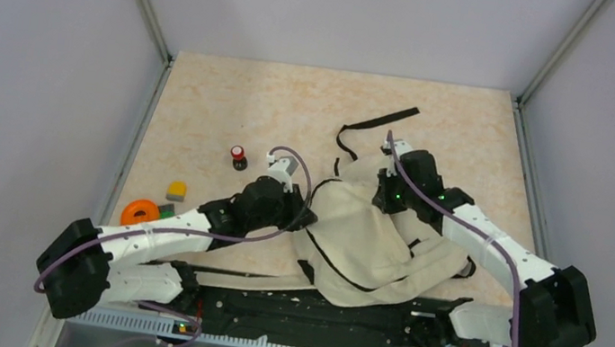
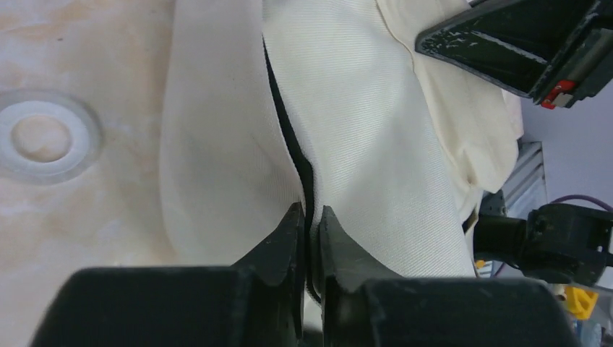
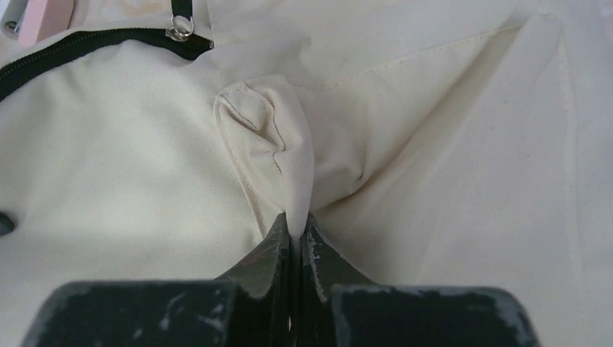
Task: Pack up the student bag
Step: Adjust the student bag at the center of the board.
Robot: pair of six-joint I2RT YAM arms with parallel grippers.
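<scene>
Left tool and right tool each clench a fold of the cream student bag.

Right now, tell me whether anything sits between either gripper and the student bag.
Nothing visible does: the left gripper pinches the student bag at its black zipper edge, the right gripper pinches a cream fold.

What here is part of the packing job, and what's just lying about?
Job: student bag, its cloth pinched by both arms' jaws.
Lying about: red-capped bottle, yellow block, orange roll; perhaps to be packed later.
</scene>
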